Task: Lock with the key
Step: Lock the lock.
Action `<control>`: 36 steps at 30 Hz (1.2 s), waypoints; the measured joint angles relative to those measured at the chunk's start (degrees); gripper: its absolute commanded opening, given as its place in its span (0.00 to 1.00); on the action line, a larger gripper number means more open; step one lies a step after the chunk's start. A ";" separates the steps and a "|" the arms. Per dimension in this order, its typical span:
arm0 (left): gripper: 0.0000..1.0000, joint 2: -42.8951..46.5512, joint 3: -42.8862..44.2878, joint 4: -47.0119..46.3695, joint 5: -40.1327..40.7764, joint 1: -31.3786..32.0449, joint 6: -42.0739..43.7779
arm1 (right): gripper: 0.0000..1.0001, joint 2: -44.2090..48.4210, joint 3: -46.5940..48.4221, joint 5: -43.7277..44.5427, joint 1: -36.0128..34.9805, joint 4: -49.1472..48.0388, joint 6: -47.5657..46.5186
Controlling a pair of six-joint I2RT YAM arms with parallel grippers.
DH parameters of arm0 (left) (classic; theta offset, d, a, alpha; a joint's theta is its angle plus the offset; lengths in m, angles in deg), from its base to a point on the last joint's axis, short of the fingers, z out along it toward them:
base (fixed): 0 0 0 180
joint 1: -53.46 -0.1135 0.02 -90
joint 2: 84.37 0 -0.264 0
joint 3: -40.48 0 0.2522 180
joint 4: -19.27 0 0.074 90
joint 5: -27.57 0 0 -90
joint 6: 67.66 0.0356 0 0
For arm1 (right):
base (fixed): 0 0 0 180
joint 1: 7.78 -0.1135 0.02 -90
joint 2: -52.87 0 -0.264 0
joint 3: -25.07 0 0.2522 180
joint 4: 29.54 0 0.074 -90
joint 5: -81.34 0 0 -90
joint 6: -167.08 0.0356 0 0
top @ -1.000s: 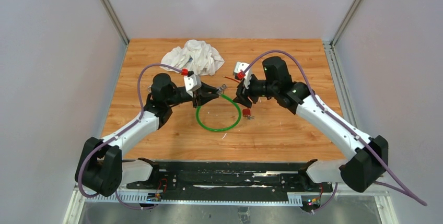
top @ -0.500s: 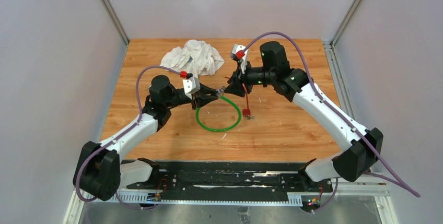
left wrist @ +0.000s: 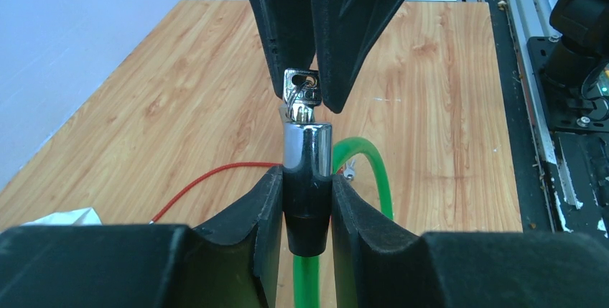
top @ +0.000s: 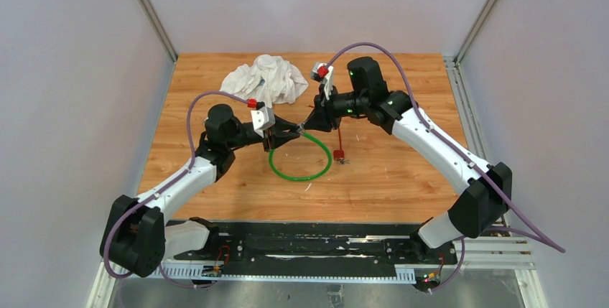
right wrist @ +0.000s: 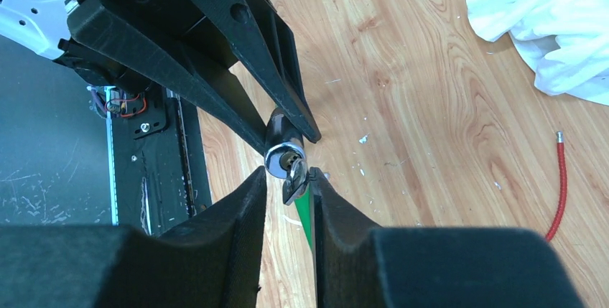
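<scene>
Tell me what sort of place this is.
Probably a robot test cell in a lab, not a home or shop: a bare wooden tabletop, plain grey walls boxing it in, and a black mounting plate with exposed wiring along the near edge.

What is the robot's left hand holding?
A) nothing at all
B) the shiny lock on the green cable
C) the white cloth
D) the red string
B: the left hand has its fingers pressed on both sides of the shiny lock, and the green cable comes out of the lock's other end.
</scene>
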 measured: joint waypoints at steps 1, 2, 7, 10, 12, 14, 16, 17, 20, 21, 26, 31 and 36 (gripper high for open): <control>0.00 0.00 0.00 0.00 -0.02 0.00 0.00 | 0.24 0.00 0.00 0.00 0.00 0.00 -0.02; 0.00 0.04 0.00 -0.02 -0.04 0.00 0.04 | 0.23 0.00 0.00 0.00 0.00 0.00 -0.02; 0.00 0.11 -0.02 -0.02 -0.22 0.00 0.20 | 0.17 -0.02 0.02 0.04 0.00 0.00 -0.15; 0.00 0.11 -0.02 -0.02 -0.37 0.02 0.22 | 0.15 -0.04 0.02 0.07 0.00 0.00 -0.46; 0.00 0.11 -0.02 -0.02 -0.39 0.02 0.35 | 0.15 -0.04 0.02 0.09 0.00 0.00 -0.83; 0.00 0.11 -0.02 -0.02 -0.39 0.04 0.39 | 0.15 -0.04 0.04 0.11 0.00 0.02 -1.42; 0.00 0.11 -0.02 -0.02 -0.39 0.04 0.42 | 0.14 -0.07 0.04 0.24 0.00 0.04 -2.19; 0.00 0.11 -0.02 -0.02 -0.39 0.04 0.44 | 0.14 -0.07 0.04 0.28 0.00 0.07 -2.64; 0.00 0.11 -0.02 -0.02 -0.39 0.04 0.55 | 0.13 -0.13 0.04 0.31 0.00 0.11 -3.80; 0.00 0.11 -0.02 -0.02 -0.39 0.04 0.57 | 0.13 -0.13 0.04 0.31 0.00 0.13 -4.31; 0.00 0.11 -0.09 -0.02 -0.39 0.04 0.61 | 0.12 -0.13 0.04 0.28 0.00 0.24 -7.34; 0.00 0.11 -0.11 -0.02 -0.37 0.04 0.79 | 0.12 -0.13 0.04 0.26 0.00 0.42 -10.29; 0.00 0.11 -0.13 -0.02 -0.37 0.04 0.85 | 0.10 -0.13 0.04 0.17 0.00 0.70 -13.55</control>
